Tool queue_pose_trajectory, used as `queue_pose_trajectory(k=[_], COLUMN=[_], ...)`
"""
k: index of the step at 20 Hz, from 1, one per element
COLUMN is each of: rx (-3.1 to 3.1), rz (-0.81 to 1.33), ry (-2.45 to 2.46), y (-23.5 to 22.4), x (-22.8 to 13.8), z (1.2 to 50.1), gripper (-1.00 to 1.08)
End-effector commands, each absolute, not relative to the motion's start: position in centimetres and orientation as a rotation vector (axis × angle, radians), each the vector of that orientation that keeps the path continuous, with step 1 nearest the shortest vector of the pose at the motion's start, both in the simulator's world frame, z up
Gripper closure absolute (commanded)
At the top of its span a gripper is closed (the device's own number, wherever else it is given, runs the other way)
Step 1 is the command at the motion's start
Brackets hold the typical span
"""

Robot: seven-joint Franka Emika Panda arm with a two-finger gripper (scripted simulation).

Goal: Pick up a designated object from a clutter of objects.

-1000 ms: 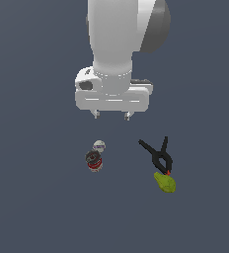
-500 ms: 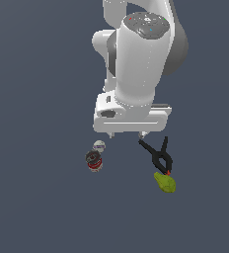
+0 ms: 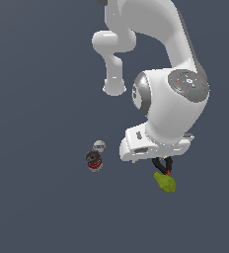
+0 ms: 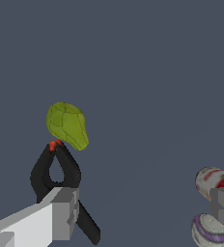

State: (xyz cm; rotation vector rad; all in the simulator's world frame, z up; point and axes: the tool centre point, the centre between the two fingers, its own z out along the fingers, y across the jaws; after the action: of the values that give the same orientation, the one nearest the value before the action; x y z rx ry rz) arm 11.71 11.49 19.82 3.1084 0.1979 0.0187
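The yellow-green pear-shaped fruit lies on the dark floor at the exterior view's lower right, and it also shows in the wrist view. The black spring clamp touches it with its red tip. In the exterior view only a bit of the clamp shows under the arm's hand. My gripper is open and empty, its grey fingers wide apart. It hangs above the clamp, and the fruit lies just beyond it.
The red-white dark-topped can lies to the exterior view's left of the hand, with the small white ball touching it. Both also show in the wrist view, the can and the ball beside one finger.
The arm has swung toward the exterior view's right and come lower. Its hand now covers most of the clamp. The objects have not moved.
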Motion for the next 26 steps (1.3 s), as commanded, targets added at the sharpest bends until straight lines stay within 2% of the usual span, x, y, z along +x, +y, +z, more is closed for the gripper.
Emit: queue_pose_trajectory(k=[1, 13, 26], rx=[3.109, 3.117, 3.119], rz=[0.016, 0.003, -0.002], ry=[0.235, 0.35, 0.37], y=[13.5, 20.5, 21.7], x=[12.6, 14.4, 14.4], z=[17.9, 10.6, 8.5], gripper=[-0.92, -0.92, -0.92])
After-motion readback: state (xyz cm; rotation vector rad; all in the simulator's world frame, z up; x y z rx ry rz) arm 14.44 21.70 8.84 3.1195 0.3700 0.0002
